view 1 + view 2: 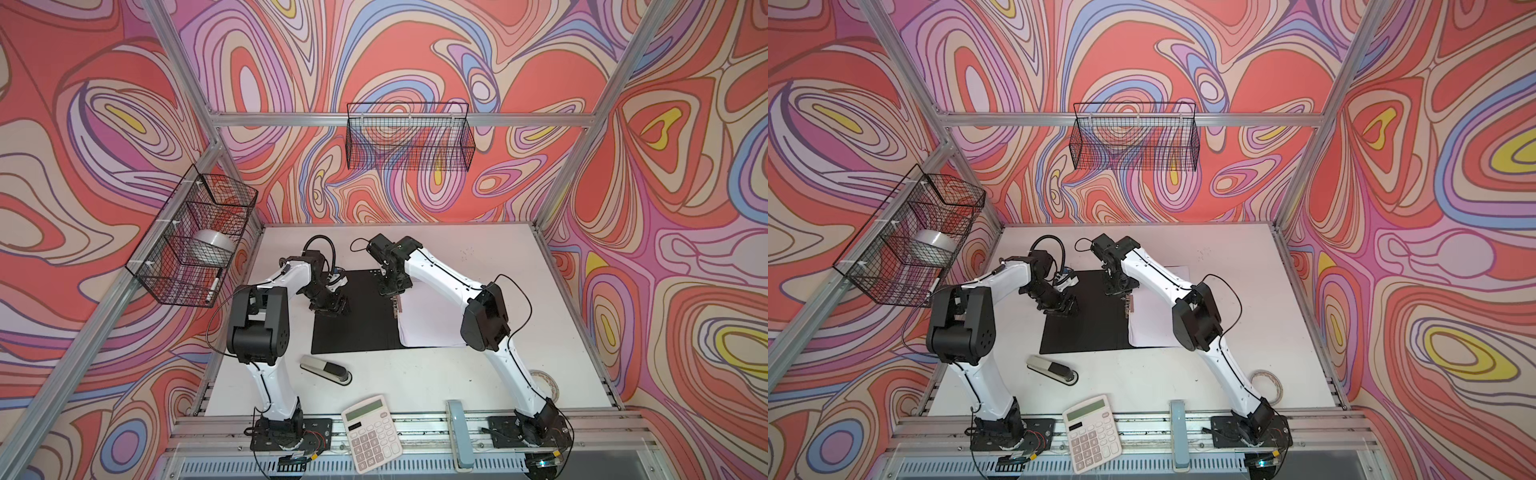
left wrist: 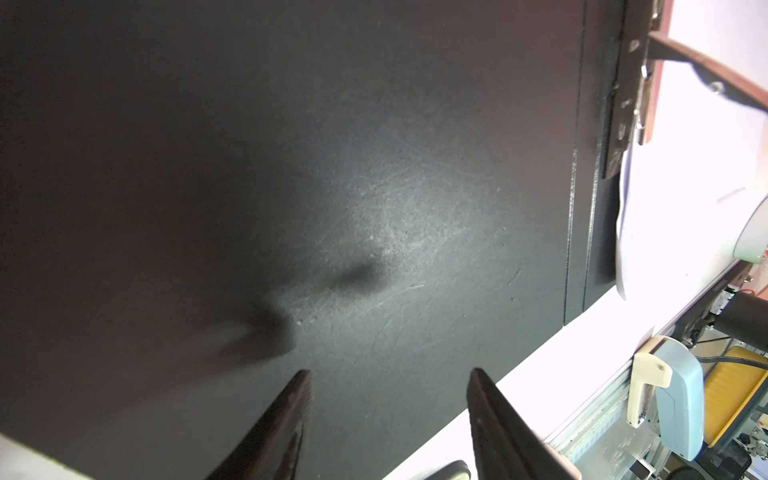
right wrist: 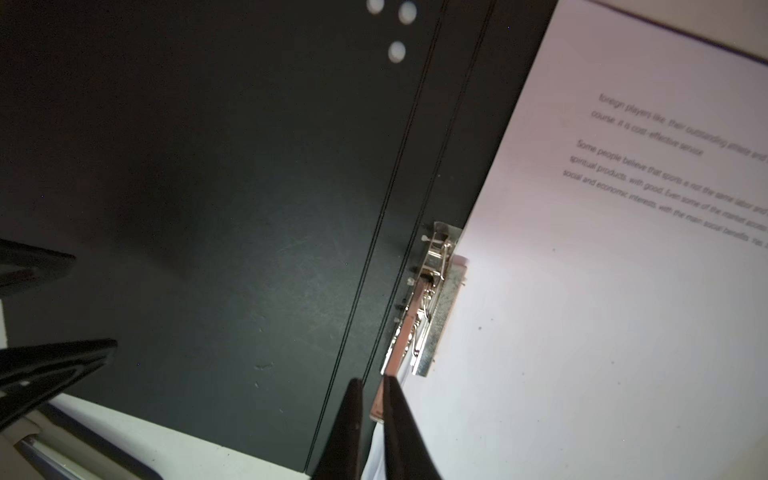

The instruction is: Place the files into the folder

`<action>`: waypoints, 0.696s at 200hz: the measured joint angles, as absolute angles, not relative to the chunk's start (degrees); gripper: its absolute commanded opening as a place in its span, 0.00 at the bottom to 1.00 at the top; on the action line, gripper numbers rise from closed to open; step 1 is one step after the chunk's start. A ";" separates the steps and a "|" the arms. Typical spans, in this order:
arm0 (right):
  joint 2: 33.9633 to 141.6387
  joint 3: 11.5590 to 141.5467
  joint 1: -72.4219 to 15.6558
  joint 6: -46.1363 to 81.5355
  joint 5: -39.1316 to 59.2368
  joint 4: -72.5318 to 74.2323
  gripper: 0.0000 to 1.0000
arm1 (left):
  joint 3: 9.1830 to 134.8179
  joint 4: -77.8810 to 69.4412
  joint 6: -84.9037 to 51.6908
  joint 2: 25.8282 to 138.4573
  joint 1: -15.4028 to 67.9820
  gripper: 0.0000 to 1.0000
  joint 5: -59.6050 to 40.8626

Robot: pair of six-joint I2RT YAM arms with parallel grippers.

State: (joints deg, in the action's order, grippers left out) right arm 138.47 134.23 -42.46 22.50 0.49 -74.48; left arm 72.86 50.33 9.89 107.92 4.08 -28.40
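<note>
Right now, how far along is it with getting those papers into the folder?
Done: the folder lies open and the sheets lie on its right half by the spine clip. In hand: the right fingers pinch the clip's lever; the left fingers stand open over the folder's bare half. Left: securing the sheets and closing the cover.

The folder [image 1: 353, 316] lies open on the desk [image 1: 498, 257]. The papers [image 1: 428, 320] rest on the folder's right half (edge at its clip [image 1: 397, 305]). In front of the folder sits a stapler [image 1: 326, 369], farther front a calculator [image 1: 371, 432].
</note>
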 measured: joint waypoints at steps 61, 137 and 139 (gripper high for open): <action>138.47 133.27 -42.46 21.87 0.49 -76.16 0.11 | 72.86 50.33 9.89 108.68 4.08 0.60 -28.25; 138.45 132.18 -42.46 21.23 0.67 -76.73 0.11 | 72.86 50.33 9.89 109.69 4.01 0.60 -28.21; 138.45 132.11 -42.46 21.23 0.69 -76.71 0.11 | 72.86 50.33 9.89 109.69 4.01 0.60 -28.21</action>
State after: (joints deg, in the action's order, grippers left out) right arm 138.45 132.11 -42.46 21.23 0.69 -76.71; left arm 72.86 50.33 9.89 109.69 4.01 -28.21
